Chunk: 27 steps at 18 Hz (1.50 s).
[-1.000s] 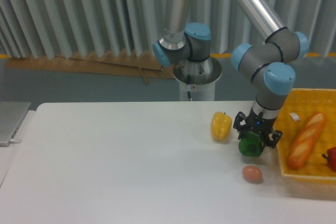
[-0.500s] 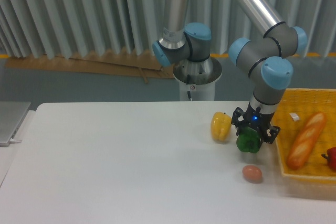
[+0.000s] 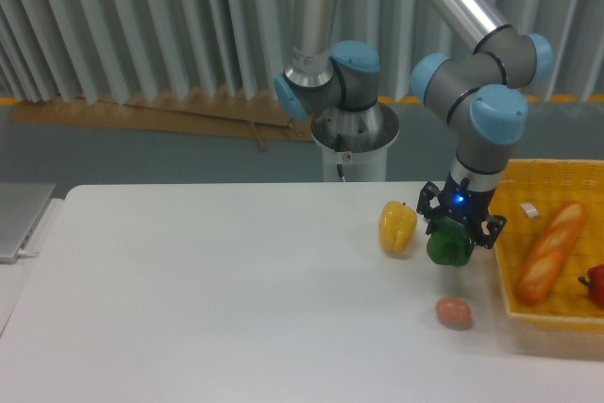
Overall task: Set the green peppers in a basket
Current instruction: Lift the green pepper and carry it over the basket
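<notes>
Pincer (image 3: 456, 230) gripping green pepper (image 3: 449, 246) for us, fingers closed round top, hiding stem; basket (image 3: 547, 313) cut off at right edge.

No readable text — no labels, brands, numbers.

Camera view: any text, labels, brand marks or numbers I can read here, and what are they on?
None is readable.
The end effector, shut on the green pepper, shows only a blue light, no lettering.
The basket holds a small white tag, too small to read.
</notes>
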Each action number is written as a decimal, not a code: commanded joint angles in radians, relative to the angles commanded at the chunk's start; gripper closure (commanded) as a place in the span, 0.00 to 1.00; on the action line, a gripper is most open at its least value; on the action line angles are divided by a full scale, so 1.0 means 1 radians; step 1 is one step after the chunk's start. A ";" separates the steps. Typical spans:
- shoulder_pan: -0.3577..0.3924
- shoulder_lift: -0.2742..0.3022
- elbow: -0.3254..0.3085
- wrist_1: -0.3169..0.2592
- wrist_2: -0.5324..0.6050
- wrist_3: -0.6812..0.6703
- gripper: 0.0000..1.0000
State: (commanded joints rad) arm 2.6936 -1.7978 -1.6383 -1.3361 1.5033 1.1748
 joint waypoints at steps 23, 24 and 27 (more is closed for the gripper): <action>0.161 0.009 0.084 -0.017 0.000 0.779 0.57; 0.173 0.003 0.084 -0.015 0.000 0.824 0.57; 0.186 -0.008 0.087 -0.015 -0.006 0.982 0.57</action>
State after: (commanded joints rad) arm 2.8793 -1.8055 -1.5509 -1.3514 1.4972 2.1566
